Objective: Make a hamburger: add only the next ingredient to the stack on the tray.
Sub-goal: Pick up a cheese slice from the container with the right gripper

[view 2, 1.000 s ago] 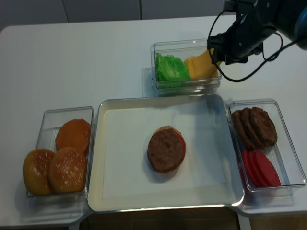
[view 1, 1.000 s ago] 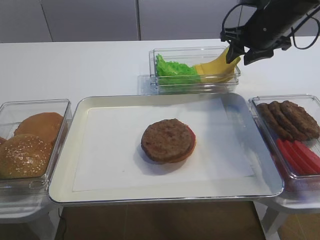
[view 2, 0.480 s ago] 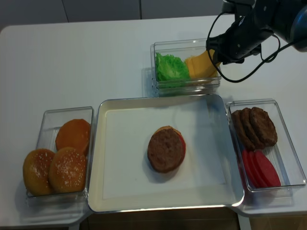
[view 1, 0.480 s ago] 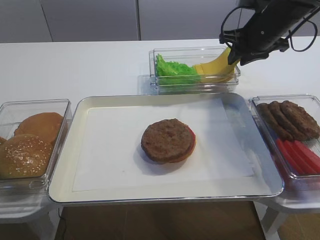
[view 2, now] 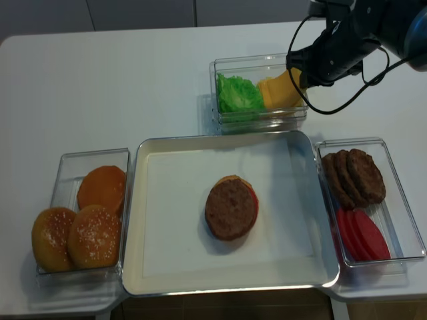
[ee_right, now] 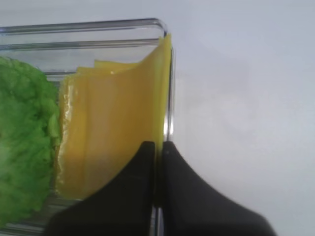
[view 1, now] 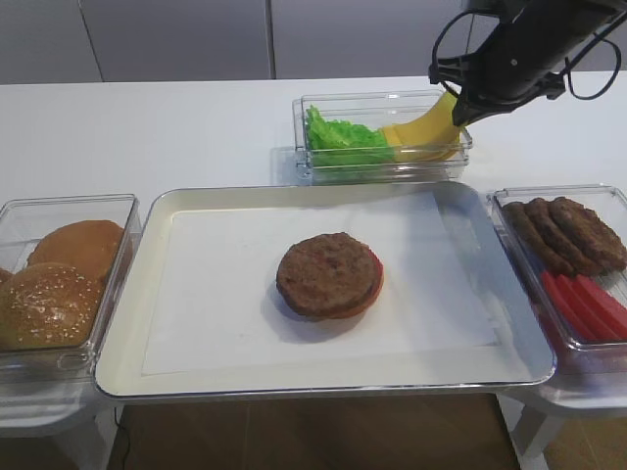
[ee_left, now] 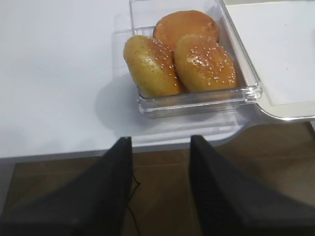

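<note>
Both jaws of right gripper (ee_right: 158, 147) pressed together on raised right edge of cheese slice (ee_right: 113, 132), thin, yellow, floppy, curling up out of far bin (view 1: 323, 166) beside lettuce (view 1: 343, 137), well behind and right of stack (view 1: 329, 274) on tray (view 1: 127, 323); left gripper (ee_left: 160, 152) spread, idle by buns (ee_left: 179, 61).

- Both exterior views: high, facing down; share the tray (view 1: 147, 294) mid-tabletop.
- Right wrist: close, far-edge cheese slice (ee_right: 113, 132).
- Left wrist: near-left edge, bun bin (ee_left: 197, 101).
</note>
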